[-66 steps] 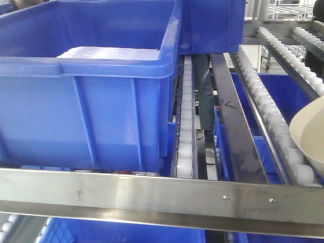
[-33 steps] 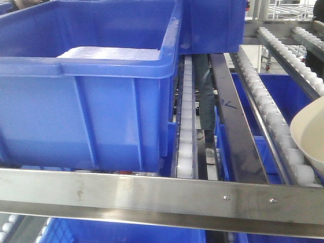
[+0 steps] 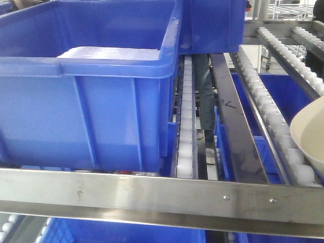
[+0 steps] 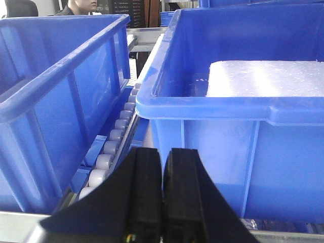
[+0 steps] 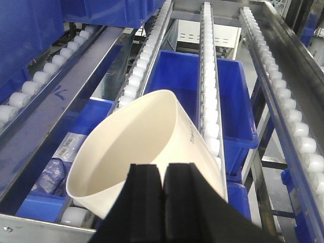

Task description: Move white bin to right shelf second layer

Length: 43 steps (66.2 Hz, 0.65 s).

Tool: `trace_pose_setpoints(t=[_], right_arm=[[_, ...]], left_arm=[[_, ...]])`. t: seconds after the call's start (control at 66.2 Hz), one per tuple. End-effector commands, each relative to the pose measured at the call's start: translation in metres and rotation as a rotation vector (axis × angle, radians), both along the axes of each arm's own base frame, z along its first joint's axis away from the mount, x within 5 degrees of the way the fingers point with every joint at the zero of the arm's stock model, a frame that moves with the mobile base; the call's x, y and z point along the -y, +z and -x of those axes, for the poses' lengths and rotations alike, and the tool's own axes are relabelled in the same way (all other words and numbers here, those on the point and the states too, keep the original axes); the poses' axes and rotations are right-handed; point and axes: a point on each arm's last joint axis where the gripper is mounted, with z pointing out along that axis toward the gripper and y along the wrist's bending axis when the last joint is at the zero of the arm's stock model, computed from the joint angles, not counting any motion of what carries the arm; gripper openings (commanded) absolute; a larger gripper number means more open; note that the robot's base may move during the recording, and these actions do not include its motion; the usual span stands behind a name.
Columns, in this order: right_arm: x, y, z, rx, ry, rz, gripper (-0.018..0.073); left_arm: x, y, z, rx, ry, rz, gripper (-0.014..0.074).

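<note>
Looking nearly done: white bin (image 5: 147, 152) tilting over the roller tracks (image 5: 208, 96) at 6 o'clock, right tool (image 5: 163, 202) clamping its rim, still needing setting down and releasing, left tool (image 4: 162, 202) pinched together on nothing.

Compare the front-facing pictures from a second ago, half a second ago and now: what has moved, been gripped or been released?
Nothing has visibly changed. The white bin sits at the same spot at the right edge over the roller tracks, and the blue crate and steel front bar are where they were.
</note>
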Motion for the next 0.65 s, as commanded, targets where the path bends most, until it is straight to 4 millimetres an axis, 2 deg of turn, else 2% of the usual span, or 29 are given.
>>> trace_pose_setpoints(t=[0.0, 0.635], right_arm=[[0.0001, 0.0153, 0.0020, 0.132, -0.001, 0.000, 0.0073], [0.0001, 0.0153, 0.0020, 0.132, -0.001, 0.000, 0.0073]], left_arm=[[-0.0003, -0.0038, -0.0001, 0.066, 0.002, 0.011, 0.0085], [-0.0003, -0.0038, -0.0001, 0.066, 0.002, 0.011, 0.0085]])
